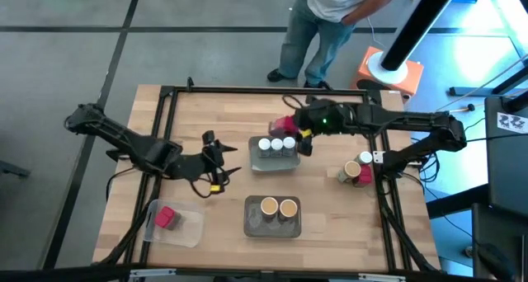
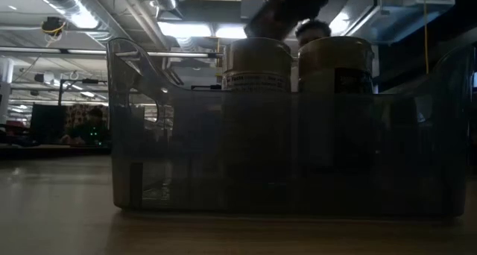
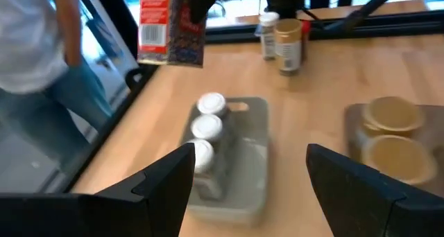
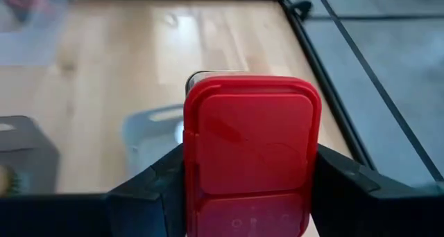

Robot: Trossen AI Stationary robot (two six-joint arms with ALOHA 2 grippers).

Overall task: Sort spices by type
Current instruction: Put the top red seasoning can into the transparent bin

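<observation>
My right gripper [image 1: 290,127] is shut on a red-magenta packet [image 1: 283,124], held in the air over the far edge of a grey tray [image 1: 275,162]. Three white-lidded jars [image 1: 276,144] stand in that tray. Two tan-topped cylinders [image 1: 279,207] stand in a second grey tray [image 1: 272,226] near the front edge. Another red packet [image 1: 167,217] lies in a clear tray [image 1: 186,228]. A jar [image 1: 365,157], a cylinder [image 1: 352,169] and a packet [image 1: 364,176] stand loose on the table's right. My left gripper [image 1: 219,162] is open, left of the jar tray, touching nothing. My right gripper pinches the packet between its two fingers [image 4: 158,188], one on each of two opposite sides just below the red lid [image 4: 250,147]. The fingers come from above, slanting in from the table's right. The packet [image 3: 170,25] is held tilted, lifted clear of the table.
A black frame [image 1: 169,109] runs around the wooden table. A person [image 1: 326,26] stands beyond the far edge. Bare wood lies between the two grey trays and at the table's near right. The low view is filled by the cylinder tray [image 2: 149,173].
</observation>
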